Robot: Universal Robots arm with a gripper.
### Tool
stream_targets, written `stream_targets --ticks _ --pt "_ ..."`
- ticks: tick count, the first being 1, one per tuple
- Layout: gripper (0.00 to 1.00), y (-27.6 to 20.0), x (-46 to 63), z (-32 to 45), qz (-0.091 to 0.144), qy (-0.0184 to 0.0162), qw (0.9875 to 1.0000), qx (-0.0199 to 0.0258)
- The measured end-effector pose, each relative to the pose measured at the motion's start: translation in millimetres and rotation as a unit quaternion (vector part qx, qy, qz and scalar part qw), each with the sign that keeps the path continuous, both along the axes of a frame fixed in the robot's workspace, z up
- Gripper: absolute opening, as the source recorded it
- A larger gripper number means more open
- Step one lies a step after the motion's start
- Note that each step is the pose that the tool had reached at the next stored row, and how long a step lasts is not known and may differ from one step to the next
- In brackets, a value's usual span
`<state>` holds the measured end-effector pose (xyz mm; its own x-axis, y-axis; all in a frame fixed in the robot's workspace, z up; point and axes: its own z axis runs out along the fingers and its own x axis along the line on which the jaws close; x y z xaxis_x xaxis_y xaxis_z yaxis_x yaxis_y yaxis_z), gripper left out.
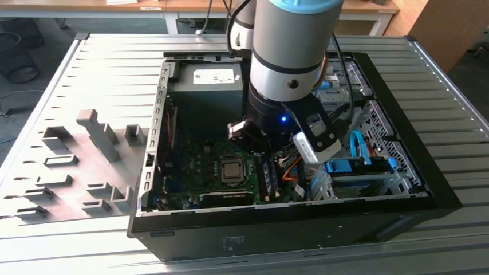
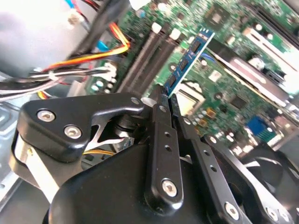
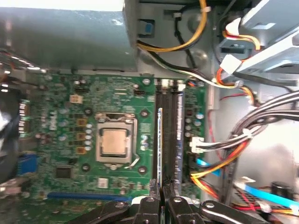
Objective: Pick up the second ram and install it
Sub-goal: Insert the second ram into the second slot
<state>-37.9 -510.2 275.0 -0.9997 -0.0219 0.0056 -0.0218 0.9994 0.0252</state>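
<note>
Black hand (image 2: 164, 105) grips second ram (image 2: 189, 57) above motherboard (image 3: 70, 140).

gripper (image 3: 161, 199) pinches the second ram (image 3: 160, 144) edge-on, fingers closed on its near end, the thin stick hanging over the dark memory slots (image 3: 172, 135). green motherboard (image 3: 70, 154) spreads beneath, the square metal processor socket (image 3: 115, 141) just beside the slots. bundled coloured cables (image 3: 233, 140) trail on the slots' far side.
</note>
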Motion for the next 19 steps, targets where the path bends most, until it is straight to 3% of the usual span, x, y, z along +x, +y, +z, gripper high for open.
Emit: stream_targets --ticks 1,2,6,19 --pt "0.14 0.0 0.1 -0.2 -0.001 0.0056 1.0 -0.0001" --pt "0.14 0.0 0.2 -0.4 -0.002 0.0081 1.0 -0.0001" --pt "0.14 0.1 0.6 -1.9 -0.011 0.0083 0.9999 0.0003" --pt "0.14 1.0 5.0 -4.4 -0.013 0.0085 0.9999 0.0001"
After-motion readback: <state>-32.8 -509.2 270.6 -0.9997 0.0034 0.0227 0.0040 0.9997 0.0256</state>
